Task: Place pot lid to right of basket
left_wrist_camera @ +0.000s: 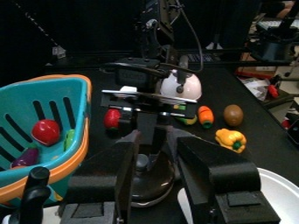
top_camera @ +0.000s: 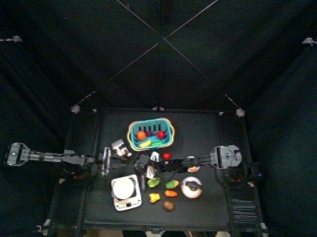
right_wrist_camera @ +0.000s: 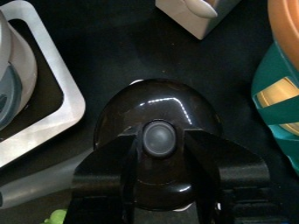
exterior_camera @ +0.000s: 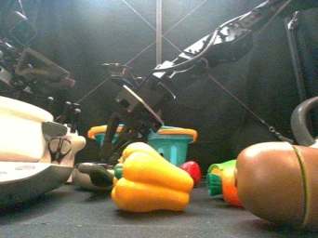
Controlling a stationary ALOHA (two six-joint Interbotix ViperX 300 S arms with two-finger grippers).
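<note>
The pot lid (right_wrist_camera: 158, 114) is a dark glossy dome with a round knob and rests on a pan with a grey handle. It also shows in the left wrist view (left_wrist_camera: 152, 175) and low in the front view (exterior_camera: 89, 175). My right gripper (right_wrist_camera: 162, 144) reaches across the middle (top_camera: 154, 160) and is shut on the lid's knob. The teal basket (top_camera: 154, 132) stands behind it, holding red, green and purple toy food (left_wrist_camera: 45, 131). My left gripper (left_wrist_camera: 135, 192) is open and empty, just left of the lid, next to the basket (left_wrist_camera: 41, 96).
A white square tray (top_camera: 125, 190) with a pot sits front left, close to the lid (right_wrist_camera: 35, 96). A yellow pepper (exterior_camera: 149, 181), a brown round thing (exterior_camera: 280, 181), an orange carrot (left_wrist_camera: 205, 115) and a white round vessel (left_wrist_camera: 181, 85) lie front right.
</note>
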